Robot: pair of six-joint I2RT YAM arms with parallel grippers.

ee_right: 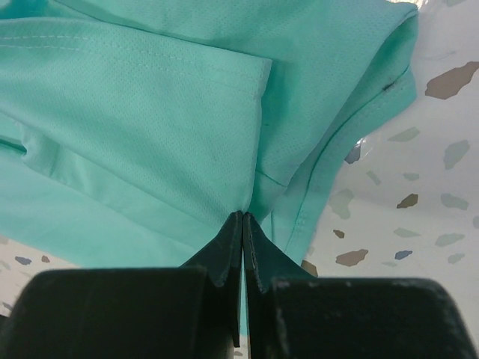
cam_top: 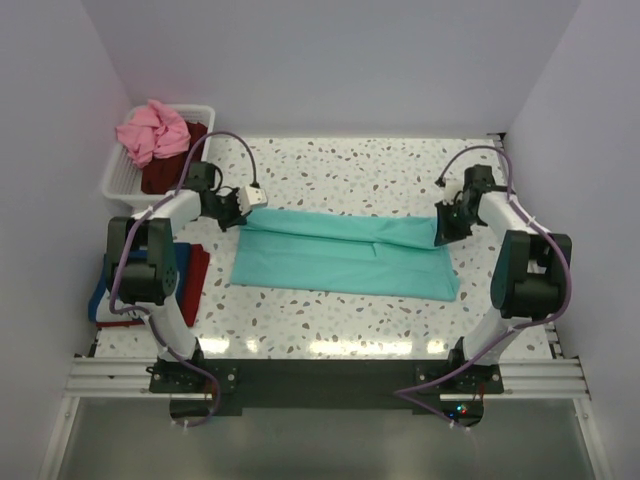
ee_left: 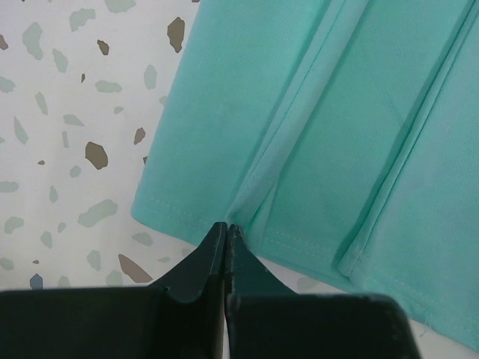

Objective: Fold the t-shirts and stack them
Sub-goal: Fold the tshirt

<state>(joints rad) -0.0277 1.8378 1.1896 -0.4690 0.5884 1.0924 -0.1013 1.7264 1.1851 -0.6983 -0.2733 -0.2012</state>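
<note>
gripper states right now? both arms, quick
left gripper: closed, pinching the edge of the teal t-shirt.
right gripper: closed, pinching the same shirt at its other end.

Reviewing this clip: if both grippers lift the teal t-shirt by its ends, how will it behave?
The teal t-shirt will likely sag in the middle: it lies limp, creased into soft folds. It looks thin and light, so the left gripper and right gripper, pinching only edges, probably suffice.
</note>
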